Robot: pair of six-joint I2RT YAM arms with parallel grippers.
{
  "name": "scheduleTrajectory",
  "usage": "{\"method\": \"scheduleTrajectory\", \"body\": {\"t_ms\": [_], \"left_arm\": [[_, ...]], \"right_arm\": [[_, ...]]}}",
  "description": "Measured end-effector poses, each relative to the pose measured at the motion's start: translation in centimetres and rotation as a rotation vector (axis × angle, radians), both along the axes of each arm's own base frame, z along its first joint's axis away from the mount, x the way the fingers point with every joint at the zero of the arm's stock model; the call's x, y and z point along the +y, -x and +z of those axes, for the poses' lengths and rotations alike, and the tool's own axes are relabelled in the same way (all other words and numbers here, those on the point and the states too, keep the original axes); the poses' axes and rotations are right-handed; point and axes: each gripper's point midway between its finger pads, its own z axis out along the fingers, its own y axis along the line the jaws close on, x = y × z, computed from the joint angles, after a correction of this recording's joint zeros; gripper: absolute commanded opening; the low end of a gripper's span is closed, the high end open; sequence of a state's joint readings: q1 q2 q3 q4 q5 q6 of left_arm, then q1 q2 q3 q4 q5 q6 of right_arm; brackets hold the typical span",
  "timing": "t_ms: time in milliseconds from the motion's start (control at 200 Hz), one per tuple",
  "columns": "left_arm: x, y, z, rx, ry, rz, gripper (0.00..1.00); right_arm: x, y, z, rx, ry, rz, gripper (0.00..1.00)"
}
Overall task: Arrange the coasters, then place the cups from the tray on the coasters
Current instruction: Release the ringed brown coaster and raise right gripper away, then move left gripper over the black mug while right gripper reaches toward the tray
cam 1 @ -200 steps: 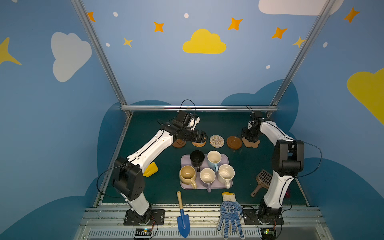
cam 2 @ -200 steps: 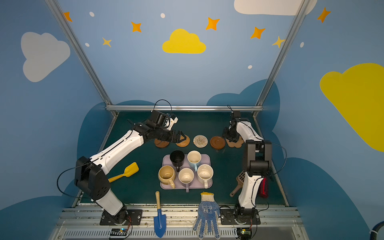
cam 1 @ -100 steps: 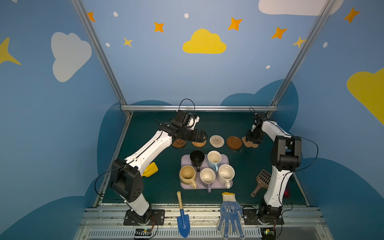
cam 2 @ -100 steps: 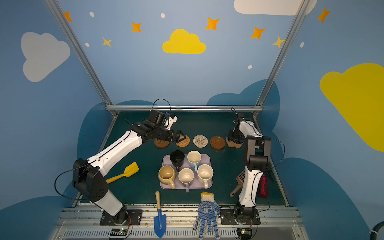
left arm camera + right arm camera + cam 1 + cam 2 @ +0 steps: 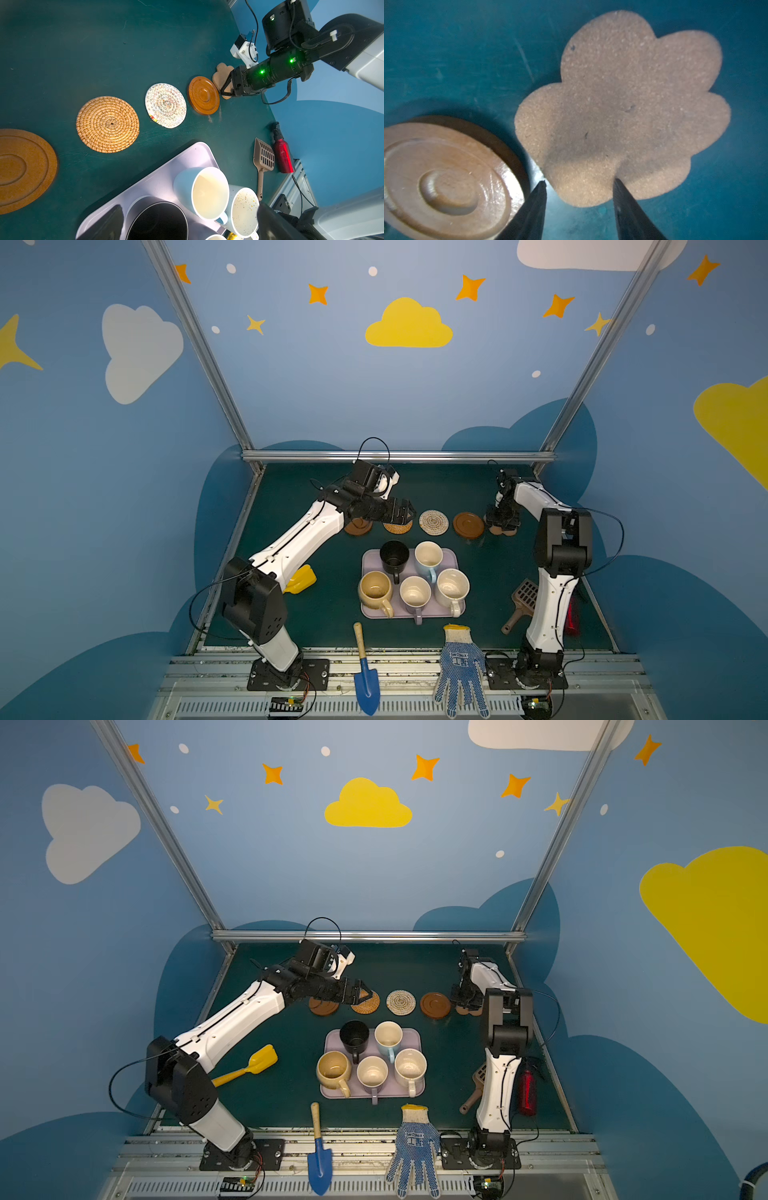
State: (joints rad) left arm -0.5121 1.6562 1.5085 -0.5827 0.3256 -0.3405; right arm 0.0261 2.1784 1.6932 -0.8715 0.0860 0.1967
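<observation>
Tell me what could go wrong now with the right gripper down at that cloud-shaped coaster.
The cloud-shaped coaster lies almost against the wooden coaster, and one finger of the right gripper sits in that narrow gap; closing or sliding could knock the wooden one out of line. The cloud one looks thin and flat, so the fingers might slip off.

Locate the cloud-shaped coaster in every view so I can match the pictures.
Top view: cloud-shaped coaster at the row's right end, partly under the right tool.
Top view: same place.
Left wrist: upper right of centre.
Right wrist: centre, large.
Landmark: brown wooden disc beside it.
</observation>
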Motion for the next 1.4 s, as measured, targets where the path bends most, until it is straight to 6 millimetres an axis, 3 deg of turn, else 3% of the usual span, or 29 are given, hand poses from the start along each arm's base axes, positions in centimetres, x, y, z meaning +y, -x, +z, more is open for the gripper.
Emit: {"method": "scheduleTrajectory", "body": {"t_ms": [461,726,846,996,1141,1397], "left_arm": [[0.2,0.2,-0.5,0.010,-0.006,0.002,1.00],[0.4,0.3,0.1,-0.003,-0.005,0.007,1.00],[0.8,0.5,0.7,-0.012,-0.010,0.017,1.00],[1.8,0.8,1.7,-0.024,-0.018,0.057,1.00],[3.1,2.2,2.7,-0.022,0.021,0.093,1.00],[5.0,4.1,2.3,0.032,0.086,0.156,1.00]], "right_arm": [[-0.1,0.0,0.0,0.000,0.002,-0.007,0.52],[0.3,0.1,0.6,-0.012,-0.002,-0.004,0.63],[0.4,-0.1,2.6,-0.056,-0.006,-0.015,0.70],[0.8,0.2,6.4,-0.140,-0.017,-0.026,0.88],[1.5,1.4,10.7,-0.243,-0.026,-0.014,0.89],[3.4,3.9,17.2,-0.487,-0.124,0.033,0.91]]}}
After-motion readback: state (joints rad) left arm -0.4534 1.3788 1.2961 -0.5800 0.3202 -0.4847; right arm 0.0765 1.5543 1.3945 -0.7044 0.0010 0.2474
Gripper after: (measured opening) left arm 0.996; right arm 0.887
